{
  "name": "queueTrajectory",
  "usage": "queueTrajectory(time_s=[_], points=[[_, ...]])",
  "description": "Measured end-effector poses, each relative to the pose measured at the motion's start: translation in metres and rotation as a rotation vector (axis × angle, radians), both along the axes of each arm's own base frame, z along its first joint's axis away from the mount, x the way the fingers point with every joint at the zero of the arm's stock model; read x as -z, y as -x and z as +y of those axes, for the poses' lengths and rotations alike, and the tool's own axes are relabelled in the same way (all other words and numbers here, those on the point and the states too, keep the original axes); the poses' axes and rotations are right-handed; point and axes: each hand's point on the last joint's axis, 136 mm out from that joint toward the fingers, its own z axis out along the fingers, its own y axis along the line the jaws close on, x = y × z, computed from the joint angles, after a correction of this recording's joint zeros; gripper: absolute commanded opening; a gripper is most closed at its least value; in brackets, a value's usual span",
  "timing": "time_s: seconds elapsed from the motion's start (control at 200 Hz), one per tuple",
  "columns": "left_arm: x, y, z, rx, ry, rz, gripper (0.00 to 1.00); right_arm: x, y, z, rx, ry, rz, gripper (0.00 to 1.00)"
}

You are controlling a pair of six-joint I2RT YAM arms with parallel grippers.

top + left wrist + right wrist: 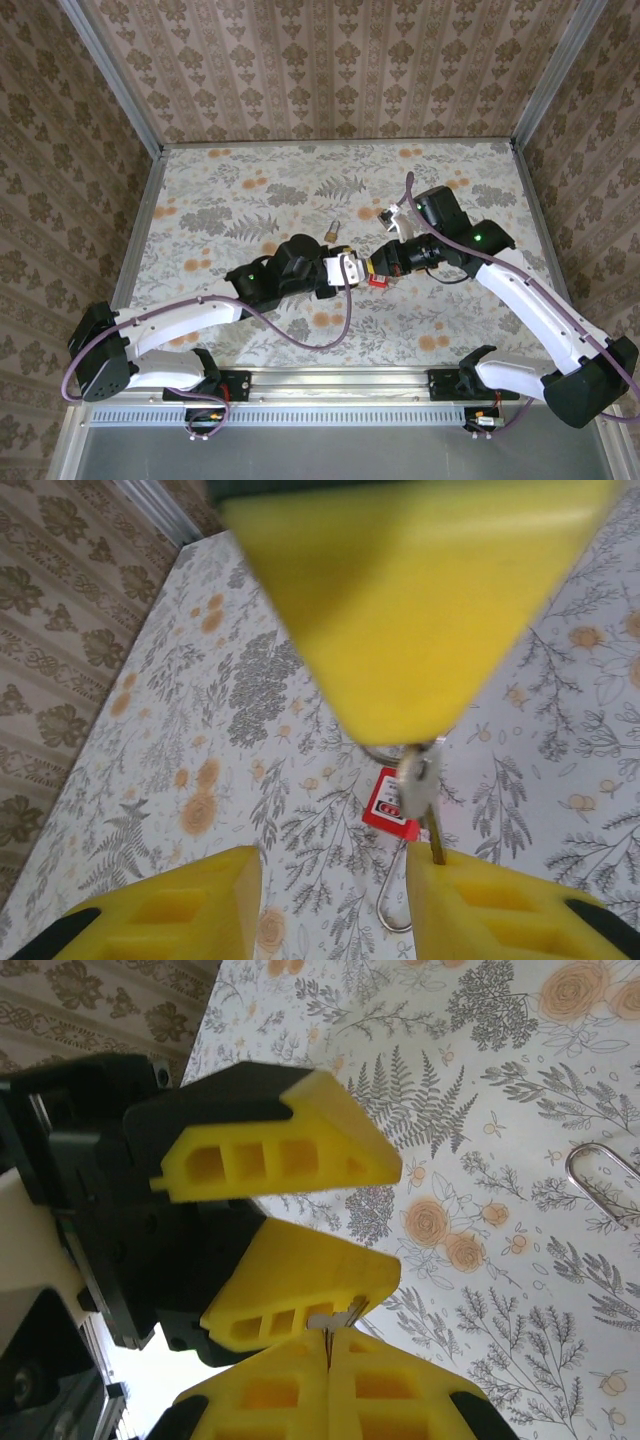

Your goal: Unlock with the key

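The key [417,780] is a small silver piece with a red padlock lying on the table below it. My right gripper [328,1345] is shut on it, a thin sliver of metal showing between the pressed yellow pads. From above, the red padlock lies on the table near the right gripper [385,265]. My left gripper [335,865] stands open right in front of it, its jaws well apart with nothing between them. One left finger [300,1290] touches the key [345,1315]. The brass padlock [331,232] lies on the table beyond the left gripper [357,270].
A silver U-shaped wire loop [395,910] lies on the flowered tabletop [250,700] below the key, partly behind my left gripper's right finger; the loop [600,1175] also lies to the right in the right wrist view. Patterned walls [330,60] enclose the table.
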Motion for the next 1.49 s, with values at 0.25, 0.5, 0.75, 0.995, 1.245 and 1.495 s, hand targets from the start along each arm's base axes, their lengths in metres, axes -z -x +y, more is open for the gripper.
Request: queueTrajectory(time_s=[0.25,0.5,0.75,0.995,1.245,1.495], points=[[-0.001,0.01,-0.004,0.031,0.004,0.003,0.42,0.0,-0.001,-0.001,0.006,0.0,0.001,0.01],[-0.005,0.015,-0.005,0.04,0.017,0.005,0.42,0.0,-0.001,-0.001,0.006,-0.001,0.0,0.0],[-0.009,0.016,-0.005,0.041,0.025,0.001,0.43,0.0,-0.002,-0.001,0.013,-0.003,0.008,0.0],[0.005,0.013,0.001,0.016,-0.006,0.005,0.51,-0.009,-0.004,0.0,0.021,-0.012,-0.008,0.0],[0.015,0.011,0.011,-0.025,-0.017,0.014,0.62,-0.021,-0.006,0.0,0.038,-0.027,-0.025,0.0],[-0.024,0.008,0.012,-0.059,0.167,0.067,0.6,-0.03,-0.012,-0.007,0.114,-0.018,-0.05,0.0]])
